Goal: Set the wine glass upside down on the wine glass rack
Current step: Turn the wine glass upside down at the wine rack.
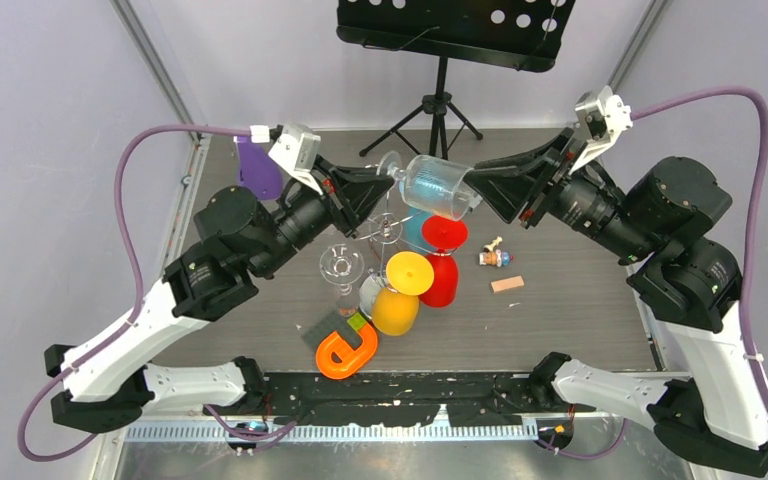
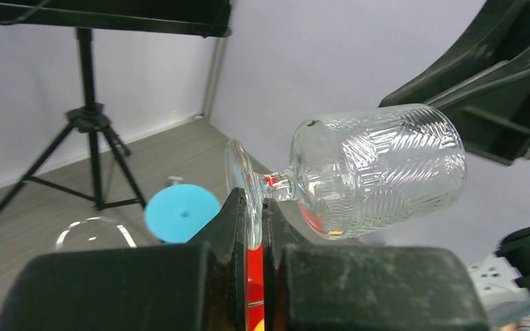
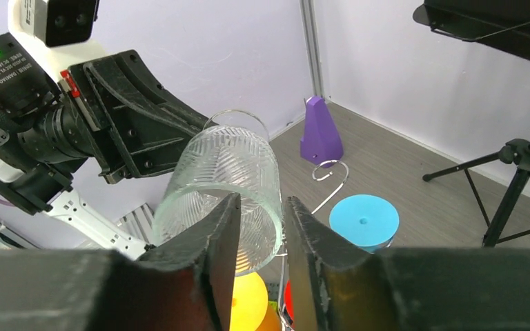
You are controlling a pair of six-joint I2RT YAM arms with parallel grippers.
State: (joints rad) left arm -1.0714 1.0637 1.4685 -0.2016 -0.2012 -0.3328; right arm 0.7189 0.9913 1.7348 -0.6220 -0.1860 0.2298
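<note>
The clear ribbed wine glass [image 1: 432, 187] lies on its side in the air between both grippers. My left gripper [image 1: 388, 178] is shut on the glass's round foot [image 2: 238, 172], seen edge-on between its fingers in the left wrist view [image 2: 255, 210]. My right gripper [image 1: 476, 190] is open and straddles the bowl's rim [image 3: 224, 172], one finger inside and one outside, with a gap. The chrome wine glass rack [image 1: 385, 230] stands below the glass. Blue [image 1: 415, 228], red [image 1: 444, 235], yellow [image 1: 409, 272] and clear [image 1: 342, 265] glasses hang on it upside down. One curled arm shows in the right wrist view [image 3: 331, 172].
A black tripod music stand [image 1: 440, 100] stands at the back. A purple cone-like object [image 1: 257, 168] is at the left behind my left wrist. An orange U-shaped piece [image 1: 345, 352], a small figure [image 1: 493, 257] and a wooden block [image 1: 507, 284] lie on the table.
</note>
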